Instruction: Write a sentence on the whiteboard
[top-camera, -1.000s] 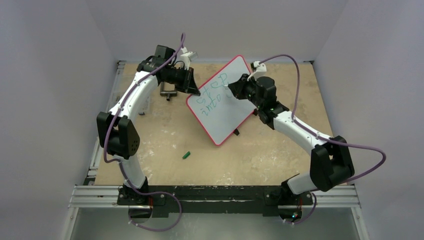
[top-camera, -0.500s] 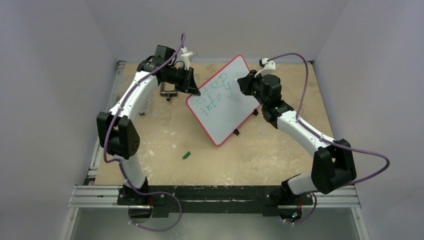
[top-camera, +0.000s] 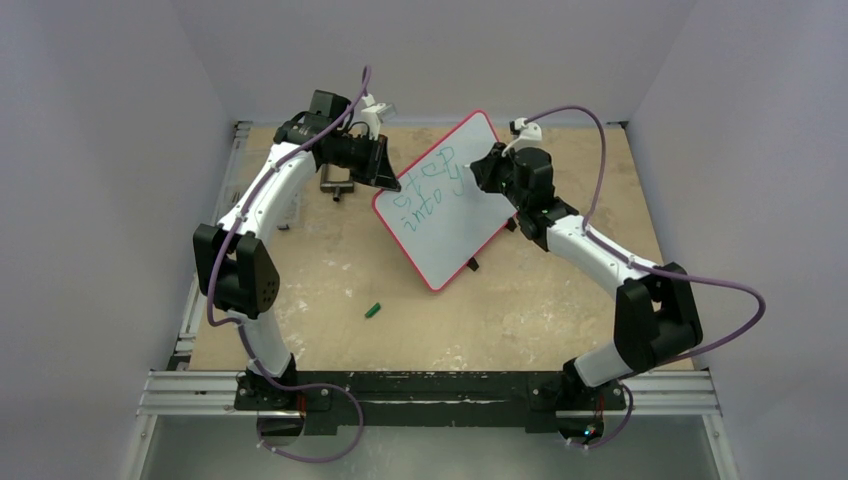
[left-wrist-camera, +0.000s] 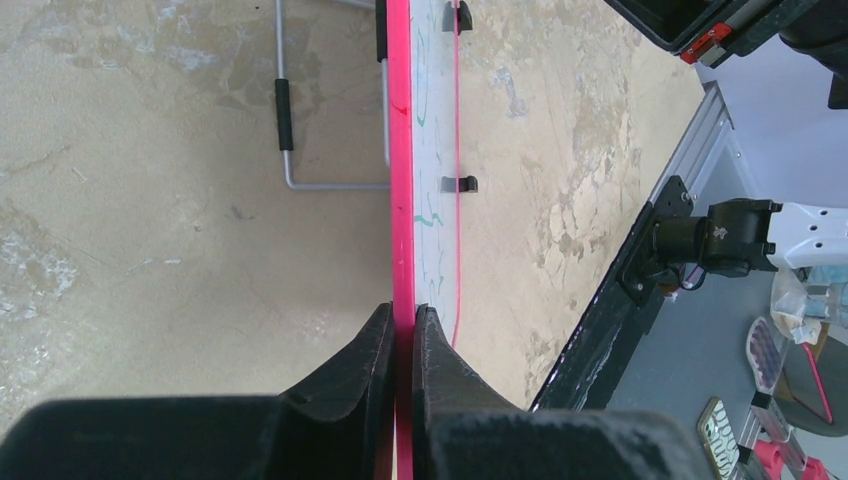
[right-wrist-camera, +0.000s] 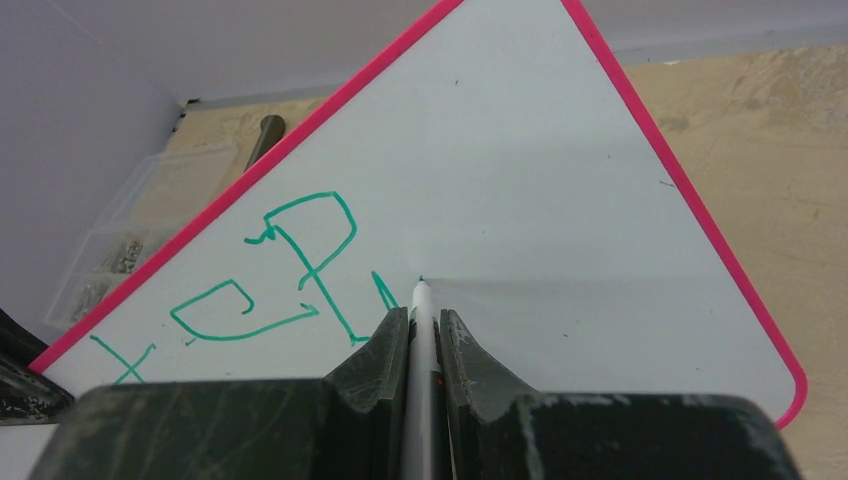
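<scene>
The whiteboard (top-camera: 455, 215) with a thin red rim stands tilted in the middle of the table. My left gripper (top-camera: 388, 180) is shut on its left rim; in the left wrist view both fingers (left-wrist-camera: 380, 345) pinch the red edge (left-wrist-camera: 400, 150). My right gripper (top-camera: 478, 168) is shut on a white marker (right-wrist-camera: 420, 320), whose green tip touches the board (right-wrist-camera: 520, 200). The sentence (top-camera: 425, 190) so reads "step" and "into" in green, with a fresh stroke beside it. The right wrist view shows the letters "e" and "p" (right-wrist-camera: 300, 245).
A small green marker cap (top-camera: 373, 310) lies on the wooden table in front of the board. A metal stand (top-camera: 337, 182) sits behind my left gripper; the board's wire frame (left-wrist-camera: 285, 120) shows in the left wrist view. The black rail (top-camera: 430, 385) runs along the near edge.
My right gripper moved the marker up toward the board's upper right and then back slightly left, adding a green stroke after "into". The left arm and board have stayed still.
</scene>
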